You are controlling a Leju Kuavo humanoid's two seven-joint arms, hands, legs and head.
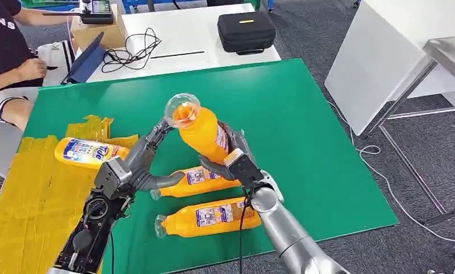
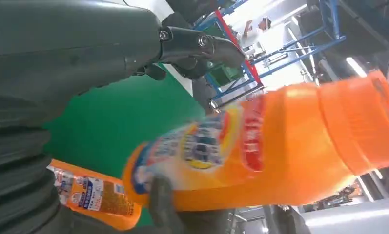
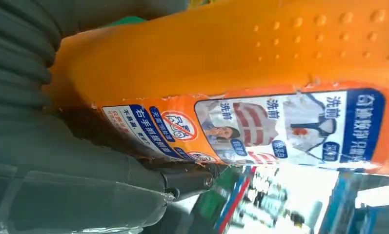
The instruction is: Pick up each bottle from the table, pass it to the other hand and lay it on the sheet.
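My right hand [image 1: 239, 162] grips an orange detergent bottle [image 1: 202, 134] by its lower body, tilted above the green mat [image 1: 316, 125], with its clear cap up. The label [image 3: 280, 126] is close up against my right hand [image 3: 60, 161]. My left hand [image 1: 133, 168] is open just left of this bottle, fingers [image 2: 202, 44] spread beside it [image 2: 280, 151]; whether they touch it is unclear. Two more orange bottles [image 1: 205, 180] [image 1: 213, 217] lie on the mat below. A yellow bottle [image 1: 88, 152] lies on the yellow sheet [image 1: 36, 200].
A person [image 1: 8, 57] sits at the far left beside a white table with a black case [image 1: 246, 31], cables [image 1: 136, 48] and a tablet [image 1: 88, 60]. Metal table legs [image 1: 407, 103] stand on the grey floor to the right.
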